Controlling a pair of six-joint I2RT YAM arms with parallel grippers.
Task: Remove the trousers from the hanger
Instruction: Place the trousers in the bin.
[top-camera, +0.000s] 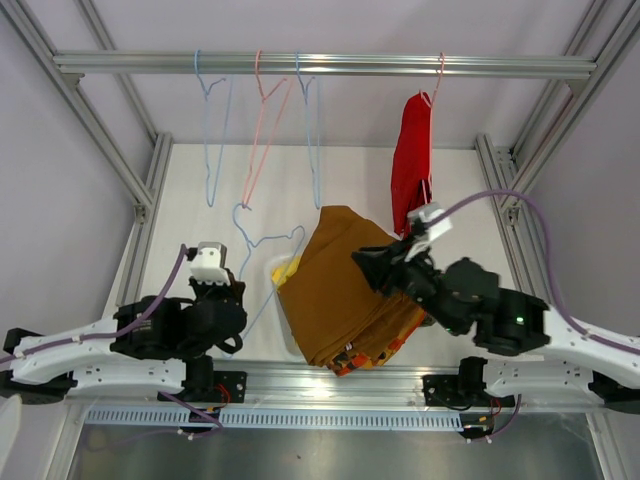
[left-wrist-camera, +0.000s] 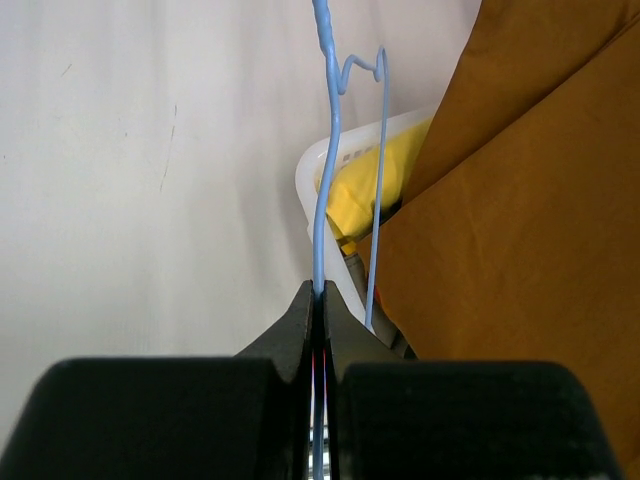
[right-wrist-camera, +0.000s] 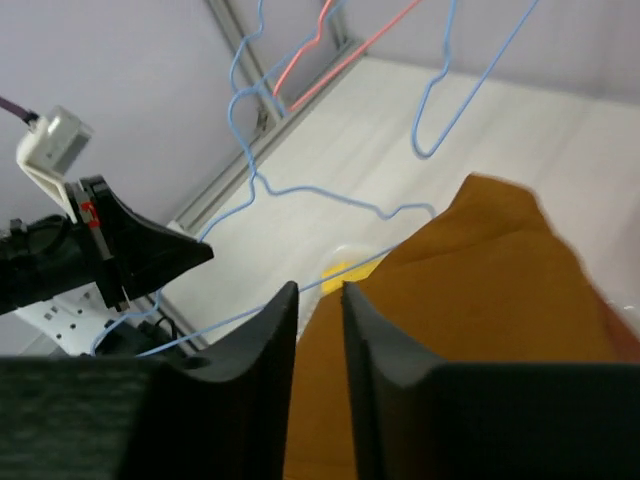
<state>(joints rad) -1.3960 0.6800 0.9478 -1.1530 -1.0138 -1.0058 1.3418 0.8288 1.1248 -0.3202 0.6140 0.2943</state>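
Rail (top-camera: 320, 65) spans the 12 o'clock side of the top view w/ three bare wire hangers and, toward 1 o'clock, the red trousers (top-camera: 410, 170) hanging on the last one. Brown trousers (top-camera: 345, 295) lie dead centre, draped over the white basket (top-camera: 272, 268), off any hanger; yellow trousers (left-wrist-camera: 365, 190) peek from under them at 9 o'clock. Blue hanger (left-wrist-camera: 322, 200) is bare, hook end pointing to 12 o'clock, wire clenched tight in the left gripper (left-wrist-camera: 318, 292) at the pile's 9 o'clock.

Right gripper (right-wrist-camera: 320, 290) hovers over the brown pair's 2 o'clock corner, jaws a narrow slot apart, nothing between them, not touching cloth as far as I can tell.

Judgement: brown pair looks done, red pair is what's left. To do it well: left arm should keep the bare hanger clear of the pile so the wire doesn't snag cloth; right arm needs wider jaws before going for red, taking the lower hem and pulling down and toward 6 o'clock, not sideways, so the hanger stays on the rail.

Red pair sits at approx 12 o'clock of the right gripper, near, apart.
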